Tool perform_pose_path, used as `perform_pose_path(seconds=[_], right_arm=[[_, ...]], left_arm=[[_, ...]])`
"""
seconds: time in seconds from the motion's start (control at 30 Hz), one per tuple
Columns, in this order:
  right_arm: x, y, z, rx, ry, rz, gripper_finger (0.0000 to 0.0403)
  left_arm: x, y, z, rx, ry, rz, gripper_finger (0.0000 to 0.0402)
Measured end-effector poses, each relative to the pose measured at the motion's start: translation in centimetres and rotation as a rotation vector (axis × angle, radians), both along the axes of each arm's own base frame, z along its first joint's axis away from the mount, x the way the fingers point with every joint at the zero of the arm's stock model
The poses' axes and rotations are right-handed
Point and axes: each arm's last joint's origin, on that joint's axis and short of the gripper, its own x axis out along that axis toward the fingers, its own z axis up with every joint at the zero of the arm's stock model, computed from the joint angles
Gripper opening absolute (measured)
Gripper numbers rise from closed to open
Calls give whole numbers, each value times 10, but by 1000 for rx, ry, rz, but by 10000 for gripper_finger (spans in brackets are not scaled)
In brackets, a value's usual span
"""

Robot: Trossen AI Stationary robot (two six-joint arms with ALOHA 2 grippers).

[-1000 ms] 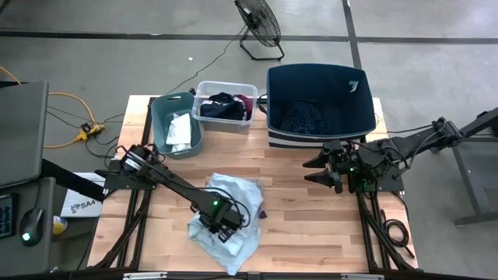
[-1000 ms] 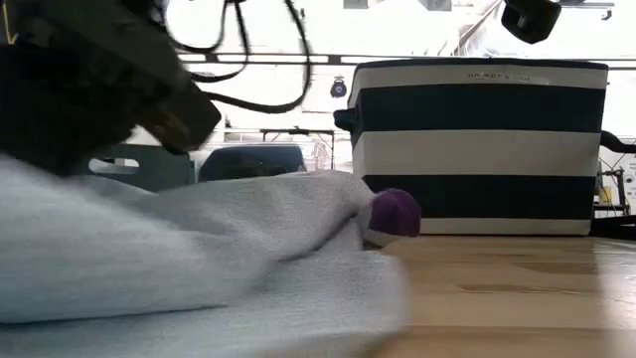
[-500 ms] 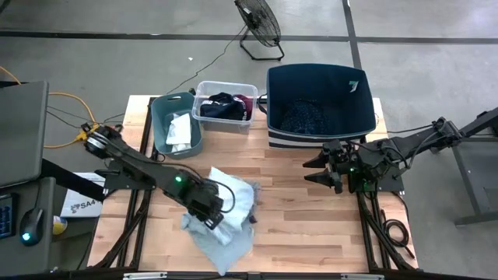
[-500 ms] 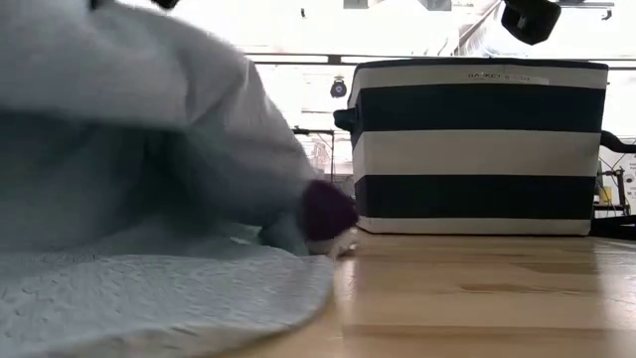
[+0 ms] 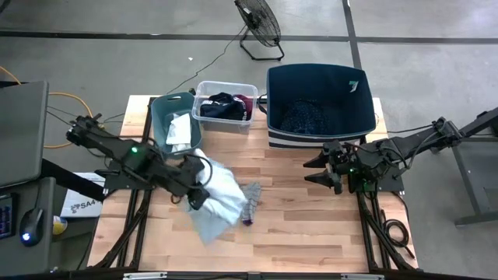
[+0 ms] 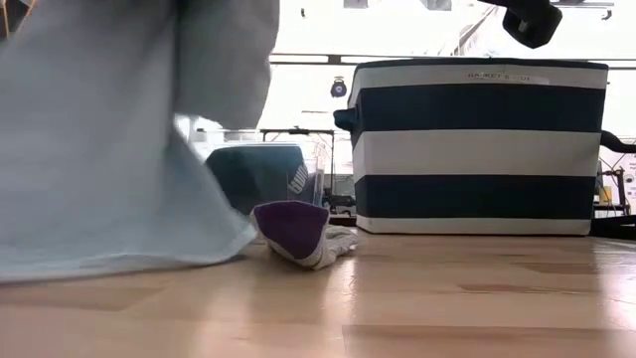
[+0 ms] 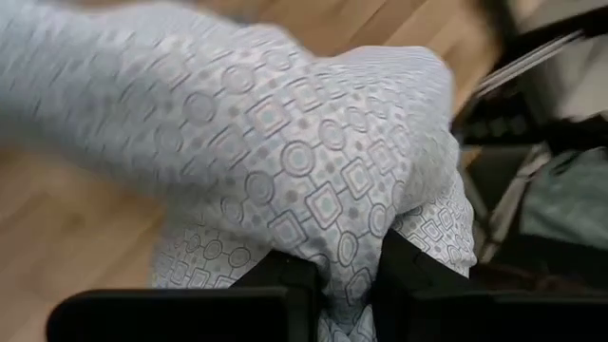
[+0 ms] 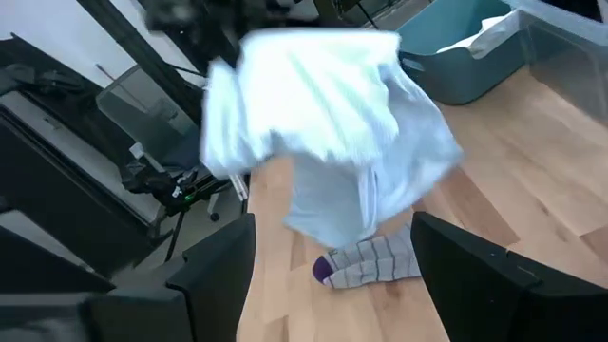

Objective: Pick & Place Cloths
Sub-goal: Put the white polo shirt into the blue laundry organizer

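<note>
My left gripper point(image 5: 196, 192) is up over the table's left half, shut on a large pale-blue patterned cloth point(image 5: 222, 198) that drapes below it point(image 6: 109, 149). Beside the cloth's hanging end, a grey striped sock with a purple toe point(image 5: 250, 208) lies flat on the wood point(image 6: 298, 231). My right gripper point(image 5: 325, 169) waits open near the table's right edge, in front of the navy bin point(image 5: 319, 101), touching nothing. A dark dotted cloth lies in that bin, dark and maroon cloths in the clear bin point(image 5: 226, 105), and a white piece in the teal bin point(image 5: 175, 128). My left gripper pinches a bunched fold of the pale-blue cloth point(image 7: 347, 271) between its two fingers point(image 7: 285, 280); several layers bulge out past them. The fingers slant downward from the table's left side. The cloth hangs slack below the hold, and its lower edge point(image 6: 199, 261) reaches the tabletop.
The three bins line the table's far edge: teal, clear, then the tall navy-and-white striped one point(image 6: 477, 149). Bare wood point(image 5: 311, 225) stretches between the sock and the right arm. A fan stands on the floor beyond the table.
My left gripper has risen and drawn back toward the table's left and far edges, tipping up from pointing steeply down. It has stayed shut on the pale-blue cloth, which has been pulled up from lying spread on the table into a hanging bunch. The sock now lies uncovered.
</note>
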Motion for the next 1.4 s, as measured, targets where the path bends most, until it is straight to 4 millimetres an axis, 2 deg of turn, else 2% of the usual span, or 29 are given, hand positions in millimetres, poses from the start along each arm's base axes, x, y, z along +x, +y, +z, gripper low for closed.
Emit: perform_pose_path(seconds=[0.27,0.43,0.57,0.73,0.93,1.2,1.4], right_arm=[[0,0,0,-9,3,-4,272],[1,0,-1,-12,5,-4,272],[2,0,-1,-17,5,-3,272],[6,1,5,-83,-76,-14,272],[11,3,25,-218,-299,-1,272],[21,2,41,-218,-485,-148,272],[30,5,41,-287,-514,-161,272]], left_arm=[[-15,15,76,196,-316,40,43],[-25,26,108,315,-446,132,43],[-32,31,123,372,-509,170,43],[-30,33,132,442,-572,184,43],[-17,45,131,535,-550,142,43],[20,58,121,740,-505,-125,43],[36,65,110,836,-466,-366,43]])
